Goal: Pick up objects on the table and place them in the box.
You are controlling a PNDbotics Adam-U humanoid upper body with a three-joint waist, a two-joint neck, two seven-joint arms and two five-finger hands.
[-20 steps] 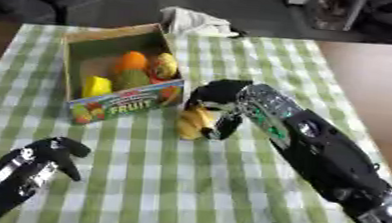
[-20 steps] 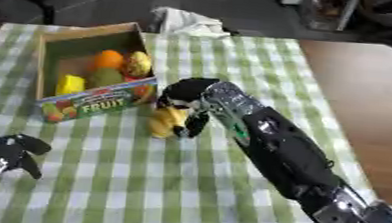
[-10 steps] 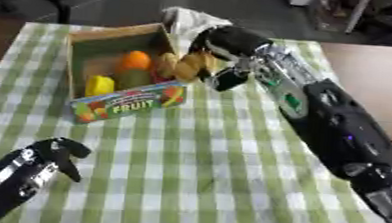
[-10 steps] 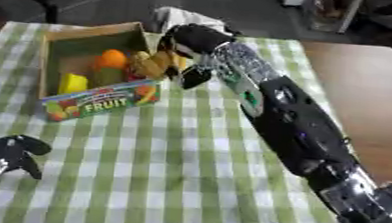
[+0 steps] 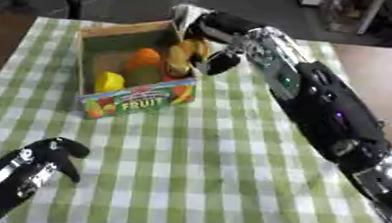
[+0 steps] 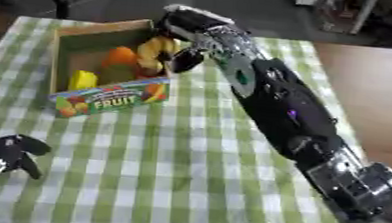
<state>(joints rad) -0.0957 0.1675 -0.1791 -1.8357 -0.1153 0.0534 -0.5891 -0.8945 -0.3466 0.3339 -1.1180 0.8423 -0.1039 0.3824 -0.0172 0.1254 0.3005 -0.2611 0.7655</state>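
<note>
Reaching over the box (image 5: 91, 71), right hand (image 5: 216, 35) curled round a yellow banana bunch (image 5: 182, 57) at the right wall, orange fruit (image 5: 142, 60) inside, left hand (image 5: 48, 154) idle low left, fingers curled, holding nothing.

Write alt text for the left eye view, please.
The robot's right hand holds a yellow banana over the open fruit box, which already contains an orange and a yellow fruit, on a green checked tablecloth. Its left hand rests idle at lower left.
</note>
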